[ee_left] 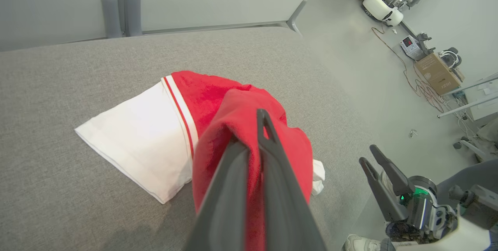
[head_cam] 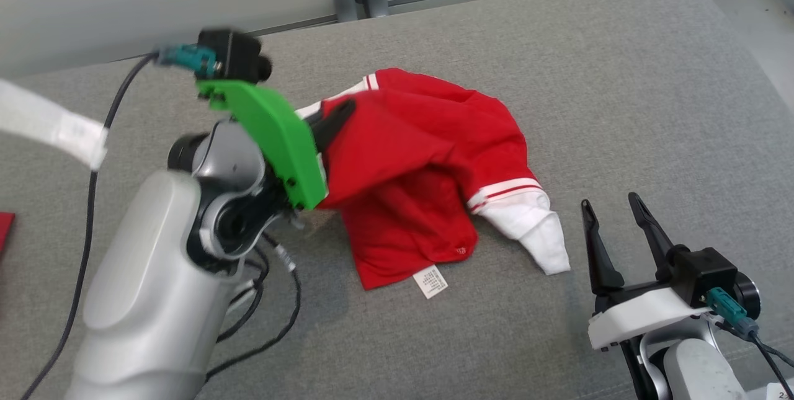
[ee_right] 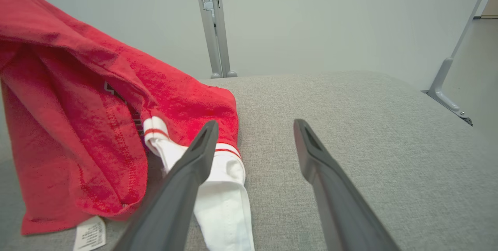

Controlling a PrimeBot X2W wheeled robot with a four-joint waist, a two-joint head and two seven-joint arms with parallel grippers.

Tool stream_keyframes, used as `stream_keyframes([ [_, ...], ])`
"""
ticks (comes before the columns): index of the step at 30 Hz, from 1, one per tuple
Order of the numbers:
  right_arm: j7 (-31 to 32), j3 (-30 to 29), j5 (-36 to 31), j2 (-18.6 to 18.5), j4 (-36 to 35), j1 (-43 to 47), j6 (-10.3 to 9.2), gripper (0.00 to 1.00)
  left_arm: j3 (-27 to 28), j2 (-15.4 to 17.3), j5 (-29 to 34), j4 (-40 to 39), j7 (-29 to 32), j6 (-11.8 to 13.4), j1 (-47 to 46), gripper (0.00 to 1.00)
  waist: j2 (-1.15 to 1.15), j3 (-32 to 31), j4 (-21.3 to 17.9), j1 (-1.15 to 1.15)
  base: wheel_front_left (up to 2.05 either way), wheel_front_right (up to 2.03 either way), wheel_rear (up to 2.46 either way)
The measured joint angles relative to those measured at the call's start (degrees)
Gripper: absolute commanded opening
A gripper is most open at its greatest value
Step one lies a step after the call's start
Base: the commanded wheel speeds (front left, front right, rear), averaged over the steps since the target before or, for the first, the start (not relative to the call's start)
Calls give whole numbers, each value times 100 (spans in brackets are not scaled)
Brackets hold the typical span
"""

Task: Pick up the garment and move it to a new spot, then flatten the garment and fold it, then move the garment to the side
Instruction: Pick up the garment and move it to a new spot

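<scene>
The red garment [head_cam: 428, 158] lies bunched on the grey cushion [head_cam: 620, 65], with one fold lifted, pinched in the left gripper [head_cam: 340, 116]. Just beside the garment's white sleeve [head_cam: 533, 232], the right gripper [head_cam: 610, 203] stands spread. The left wrist view adds pale floor [ee_left: 350, 56] and a cardboard box [ee_left: 437, 72] far beyond the garment.

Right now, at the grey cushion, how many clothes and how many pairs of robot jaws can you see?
garment: 1
pairs of jaws: 2 (left pair shut on the garment, right pair open)
Total: 3
</scene>
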Motion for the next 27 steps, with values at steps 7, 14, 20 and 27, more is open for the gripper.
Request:
stream_keyframes([
  [7,0,-141,-131,-1,-40,82,0,100,434,595,-186,567,-482,-70,1211,0,0,66,-149,0,0,0,0],
  [14,0,-309,-342,1,-183,86,0,100,524,781,57,972,-1205,-324,1706,100,0,110,82,0,0,0,0],
  [20,0,-436,-536,3,-380,185,0,100,453,812,497,636,-2050,-274,2350,100,0,-24,188,0,0,0,0],
  [27,0,-598,-695,-1,-645,410,0,100,463,820,905,-127,-2833,146,3432,100,0,-177,218,0,0,0,0],
])
